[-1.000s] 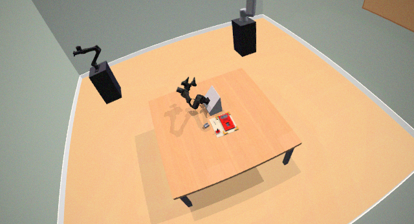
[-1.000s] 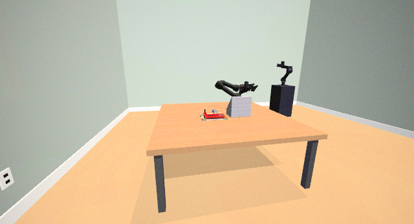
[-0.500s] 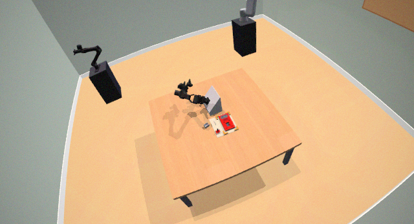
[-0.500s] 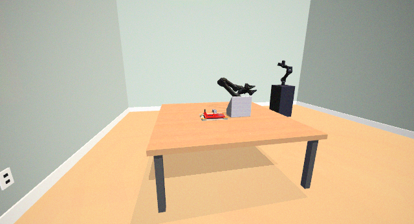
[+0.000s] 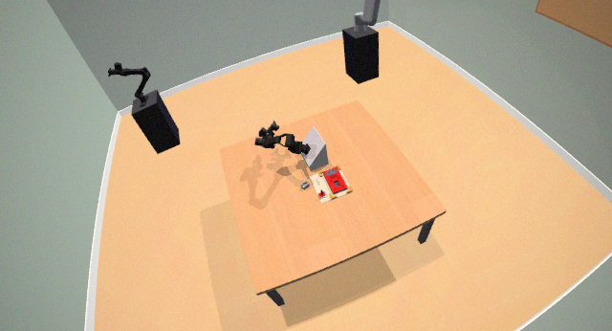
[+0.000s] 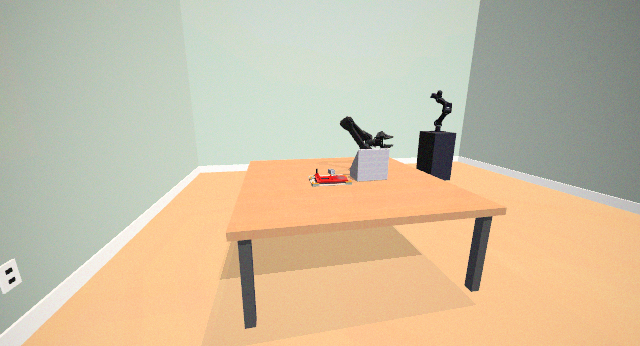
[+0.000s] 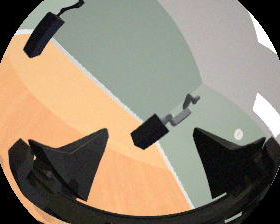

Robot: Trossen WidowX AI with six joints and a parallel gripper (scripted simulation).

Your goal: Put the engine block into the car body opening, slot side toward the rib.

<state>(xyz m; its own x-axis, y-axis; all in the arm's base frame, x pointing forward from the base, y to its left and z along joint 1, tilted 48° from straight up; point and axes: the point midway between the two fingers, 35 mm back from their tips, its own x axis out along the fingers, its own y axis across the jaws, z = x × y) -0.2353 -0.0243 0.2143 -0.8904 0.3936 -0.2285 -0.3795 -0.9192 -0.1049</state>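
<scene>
Our jaws (image 5: pixel 271 125) (image 6: pixel 390 139) stand wide apart and empty, and what looks like the engine block (image 5: pixel 305 186) (image 6: pixel 331 171) sits beside the car body (image 5: pixel 335 180) (image 6: pixel 330 179), so inserting and withdrawing both remain.

A black pedestal (image 5: pixel 160 125) (image 6: pixel 434 153) (image 7: pixel 42 36) bears a dark jointed arm (image 5: pixel 143 77) (image 6: pixel 443 108) (image 7: pixel 71 7); another black pedestal (image 5: pixel 360 55) (image 7: pixel 149 132) carries a grey arm (image 5: pixel 372 6) (image 7: pixel 181 117); a white outlet (image 6: pixel 10 276) sits on the wall.
</scene>
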